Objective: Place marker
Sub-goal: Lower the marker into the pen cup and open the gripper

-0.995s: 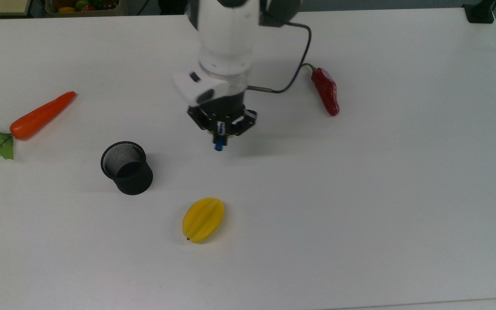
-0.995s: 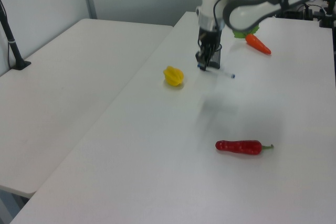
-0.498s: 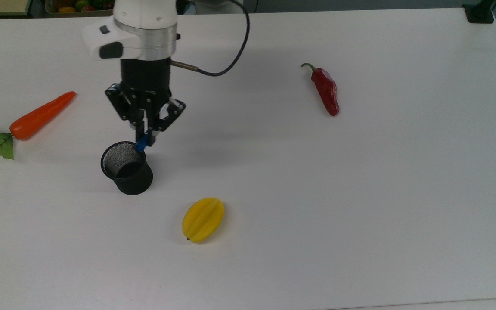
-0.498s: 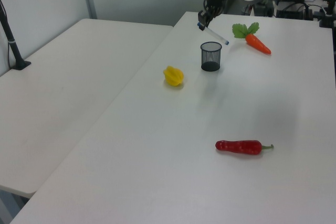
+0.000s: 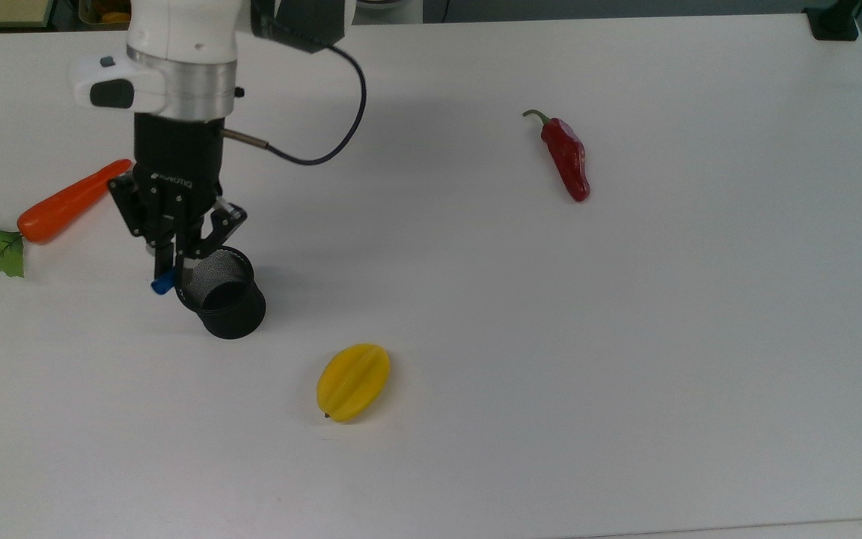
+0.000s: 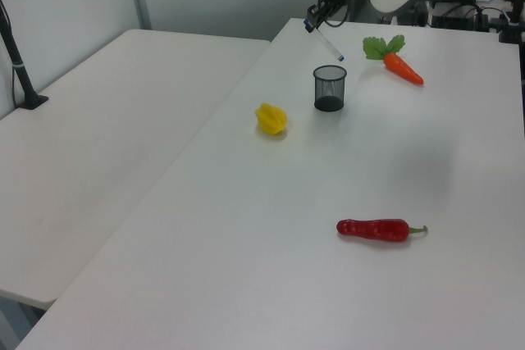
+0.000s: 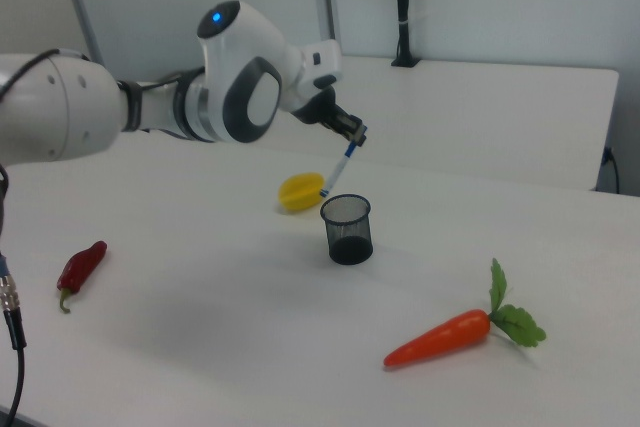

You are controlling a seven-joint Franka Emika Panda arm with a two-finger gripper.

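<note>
My gripper (image 5: pixel 175 258) is shut on the marker (image 5: pixel 164 284), a slim white pen whose blue end pokes out below the fingers. It hangs tilted in the air over the black mesh cup (image 5: pixel 221 293), by the cup's rim on the top view's left. In the left view the marker (image 6: pixel 328 41) slants down from the gripper (image 6: pixel 316 24), and its tip stops just above the cup (image 6: pixel 330 88). The right view shows the marker (image 7: pixel 338 167) under the gripper (image 7: pixel 352 135), with its lower tip slightly above the rim of the cup (image 7: pixel 347 229) and outside it.
On the white table (image 5: pixel 625 337) lie an orange carrot (image 5: pixel 72 201) beside the arm, a yellow starfruit (image 5: pixel 353 382) in front of the cup, and a red chili (image 5: pixel 567 157) far off on the top view's right. A second table (image 6: pixel 98 120) adjoins.
The arm has carried the marker from the table's middle towards the top view's left and lifted it. It now hangs over the cup's rim.
</note>
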